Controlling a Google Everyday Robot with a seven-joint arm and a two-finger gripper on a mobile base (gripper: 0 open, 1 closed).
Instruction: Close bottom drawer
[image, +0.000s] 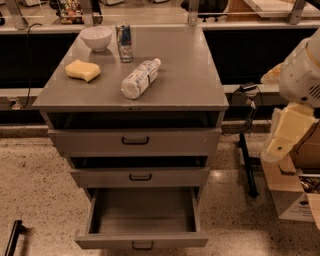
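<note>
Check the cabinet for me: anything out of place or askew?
The clear plastic water bottle lies on its side on the grey cabinet top. The grey metal bottom drawer stands pulled far out, empty. The claw is in view, hanging open at the right.

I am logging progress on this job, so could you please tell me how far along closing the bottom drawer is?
Nothing looks done yet: the bottom drawer stands pulled far out, its empty inside exposed. In hand: the gripper hangs right of the cabinet, above the drawer's level and well apart from it. Left: reaching the drawer front and pushing it fully in.
</note>
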